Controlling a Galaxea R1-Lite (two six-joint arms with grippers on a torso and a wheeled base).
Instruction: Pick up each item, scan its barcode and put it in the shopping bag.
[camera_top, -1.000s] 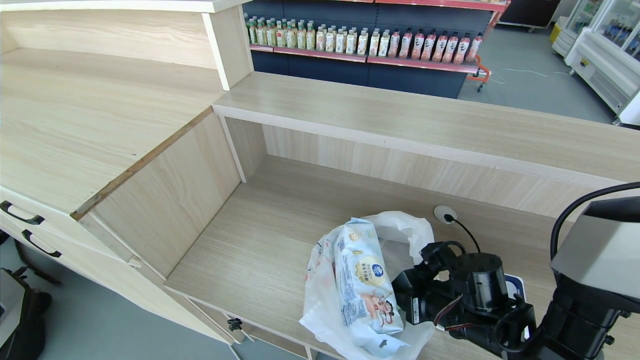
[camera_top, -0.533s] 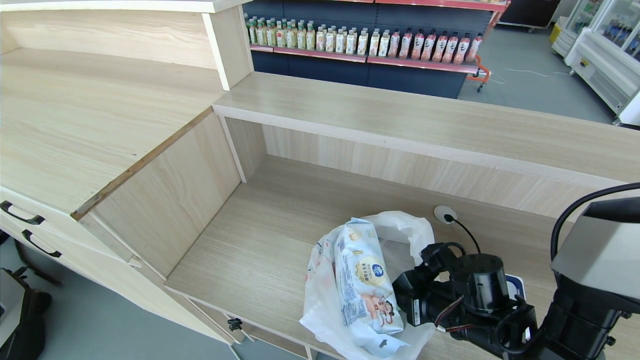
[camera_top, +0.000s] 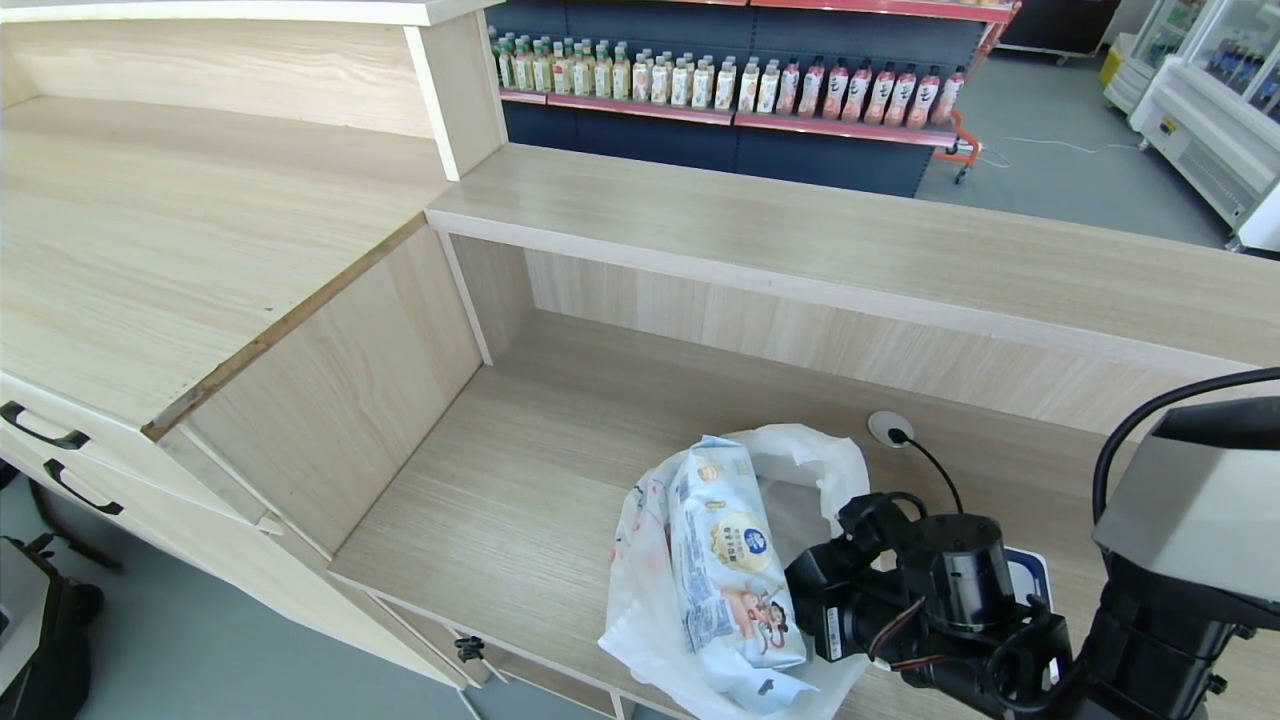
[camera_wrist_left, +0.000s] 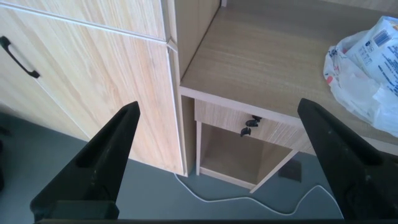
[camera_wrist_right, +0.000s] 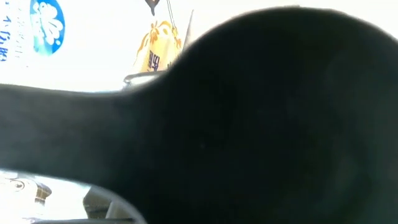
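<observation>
At front edge of desk (camera_top: 520, 500): bag (camera_top: 640, 600) lies open. Pack (camera_top: 735, 560) sits in it, top end poking out. My right gripper (camera_top: 812, 598) is in bag's open right part, beside pack. It is open, but I can't tell if it has hold of anything. My left gripper (camera_wrist_left: 217, 104) is spread wide, nothing in it, off desk's front, over floor (camera_wrist_left: 155, 199), by cupboard (camera_wrist_left: 93, 74).

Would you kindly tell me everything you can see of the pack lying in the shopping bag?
The pack is a soft, oblong plastic packet, pale blue and white, with a round gold emblem and a cartoon print. It lies lengthwise in the open white bag on the wooden counter, near its front edge. The right gripper sits close beside it; contact cannot be judged.
</observation>
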